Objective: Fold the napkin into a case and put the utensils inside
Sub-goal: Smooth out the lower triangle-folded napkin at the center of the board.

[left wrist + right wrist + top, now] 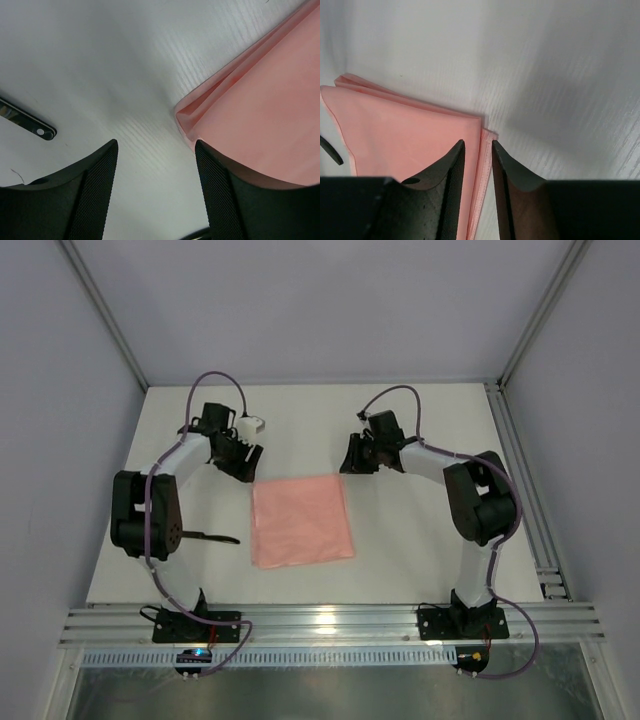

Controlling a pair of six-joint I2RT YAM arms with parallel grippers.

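The salmon-pink napkin (300,520) lies flat as a layered square in the middle of the white table (400,540). My left gripper (243,464) hovers open at its far left corner, and in the left wrist view that corner (200,112) sits just ahead of the right finger (225,200). My right gripper (351,466) is at the far right corner. Its jaws (478,143) stand narrowly apart, straddling the napkin's hemmed edge (482,170) without pinching it. A slim black utensil (212,537) lies left of the napkin beside the left arm; its handle end (31,126) shows in the left wrist view.
Grey walls enclose the table on three sides. An aluminium rail (330,625) with both arm bases runs along the near edge, and a rail (525,500) lines the right side. Bare table lies beyond and to the right of the napkin.
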